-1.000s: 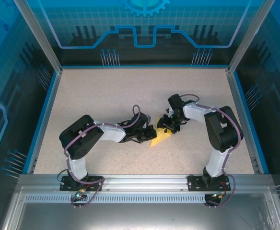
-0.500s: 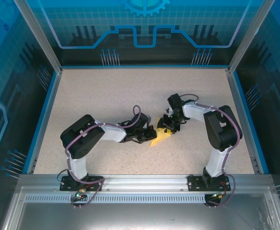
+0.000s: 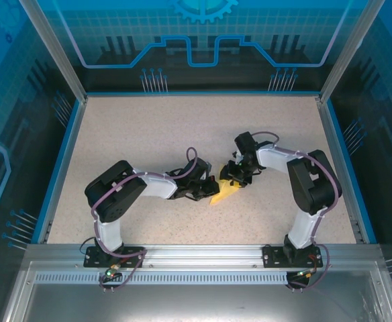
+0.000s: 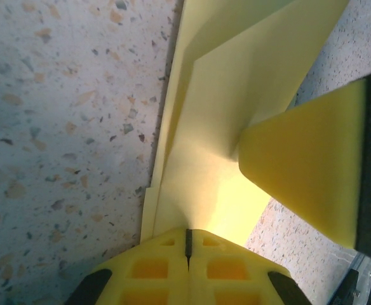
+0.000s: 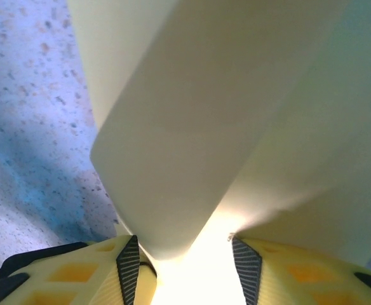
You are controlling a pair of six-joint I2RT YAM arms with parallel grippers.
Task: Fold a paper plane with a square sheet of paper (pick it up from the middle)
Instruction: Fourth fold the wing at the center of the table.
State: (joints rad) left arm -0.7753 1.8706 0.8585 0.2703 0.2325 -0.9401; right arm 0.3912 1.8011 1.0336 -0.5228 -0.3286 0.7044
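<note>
Two sets of jaws share the paper [image 3: 224, 194], part-folded around mid-desk [image 3: 149, 134], slightly toward the near edge. The left jaws are pinched flat on its layers; the right jaws are half-wide around a loose curl. Pulling apart could tear it, and the curl may slip or crease crooked.

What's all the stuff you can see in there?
folded paper: one, pale yellow, mid-table, between the two end effectors.
table: one, speckled beige, under everything.
walls: three, dark and blue, around the table.
rail: one, silver, along the near edge.
arms: two, black and white, bases on the rail.
left end effector: one, yellow, shut on the folded paper.
right end effector: one, yellow, half-open around a curled fold of it.
</note>
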